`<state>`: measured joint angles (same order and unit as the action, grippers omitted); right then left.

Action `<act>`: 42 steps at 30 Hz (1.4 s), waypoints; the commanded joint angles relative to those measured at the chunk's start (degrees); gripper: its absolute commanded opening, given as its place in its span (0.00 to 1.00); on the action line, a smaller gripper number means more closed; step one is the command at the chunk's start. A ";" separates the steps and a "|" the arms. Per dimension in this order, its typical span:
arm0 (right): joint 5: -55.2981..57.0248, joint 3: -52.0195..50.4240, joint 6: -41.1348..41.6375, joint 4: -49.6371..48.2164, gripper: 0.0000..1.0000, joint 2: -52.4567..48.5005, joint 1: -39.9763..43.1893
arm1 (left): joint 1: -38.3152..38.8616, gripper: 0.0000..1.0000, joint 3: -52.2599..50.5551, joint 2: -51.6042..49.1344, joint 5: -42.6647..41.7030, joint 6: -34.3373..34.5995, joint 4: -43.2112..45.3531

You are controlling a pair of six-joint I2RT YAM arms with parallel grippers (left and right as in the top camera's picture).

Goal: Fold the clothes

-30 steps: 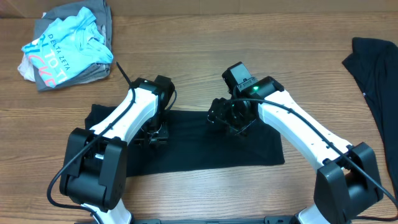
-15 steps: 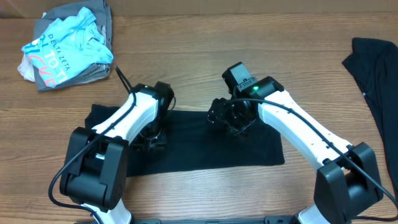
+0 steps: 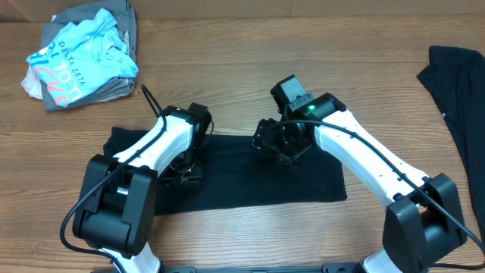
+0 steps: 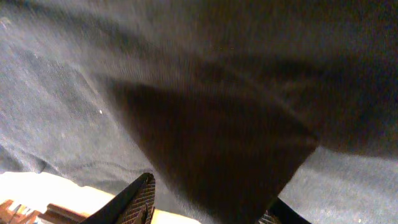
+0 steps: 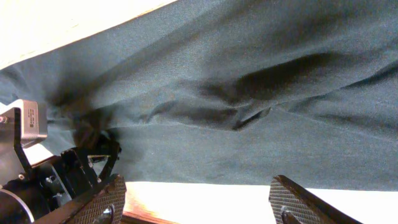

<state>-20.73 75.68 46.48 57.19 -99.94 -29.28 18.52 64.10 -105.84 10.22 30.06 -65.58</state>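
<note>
Two arms work over one black T-shirt (image 3: 250, 182), which lies mid-desk (image 3: 227, 61) as a wide flat band, partly folded. Step, by my reading: catching cloth near the near edge for another fold. Right hand (image 3: 277, 142) is spread wide, nothing between its fingers. Left hand (image 3: 184, 161) sits low on the cloth with a dark raised ridge between its fingers; pinched or not, cannot tell. Next move wants both sides gripped evenly. Fabric matte, fine-knit, softly creased.
</note>
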 commanded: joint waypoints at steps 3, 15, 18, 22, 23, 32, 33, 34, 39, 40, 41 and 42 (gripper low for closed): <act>0.35 -0.31 -0.22 -0.11 0.79 -0.15 0.04 | 0.26 0.45 -0.20 1.29 2.40 0.57 2.67; 0.79 -0.31 -0.17 -0.33 0.79 -0.15 0.04 | 0.26 0.04 -0.17 1.29 2.36 -0.07 -1.09; 0.79 -0.31 -0.15 -0.37 0.79 -0.15 0.04 | 0.26 0.04 0.02 1.29 1.97 -0.09 -3.56; 0.76 -0.31 -0.13 -0.37 0.79 -0.15 0.04 | 0.24 0.05 0.59 1.29 1.97 -1.44 -6.69; 0.79 -0.31 -0.13 -0.37 0.79 -0.15 0.04 | 0.24 0.08 0.68 1.29 1.97 -1.90 -7.28; 0.76 -0.55 0.04 -0.28 0.79 -0.15 0.02 | 0.26 0.19 0.74 1.29 -0.17 -3.91 -10.62; 0.79 -0.81 0.04 -0.33 0.79 -0.15 0.02 | 0.24 0.20 0.74 1.29 -1.77 -5.05 -11.04; 0.81 -1.60 0.04 -0.61 0.78 -0.15 0.02 | 0.24 0.21 0.74 1.29 -4.59 -6.86 -12.07; 0.76 -4.96 0.04 -2.97 0.78 -0.22 0.04 | 0.24 0.04 0.74 1.29 -9.92 -8.81 -14.01; 0.81 -5.31 0.04 -3.15 0.78 -0.24 0.04 | 0.24 0.04 0.74 1.29 -11.02 -9.49 -14.16; 0.81 -5.64 0.04 -3.28 0.78 -0.26 0.11 | 0.24 0.04 0.74 1.29 -13.57 -11.17 -14.69; 0.83 -5.81 0.04 -3.50 0.78 -0.26 0.09 | 0.26 0.04 0.74 1.29 -14.75 -11.82 -15.21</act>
<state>-20.51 70.72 46.46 54.48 -99.94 -29.28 18.52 64.16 -105.84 2.33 22.22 -79.53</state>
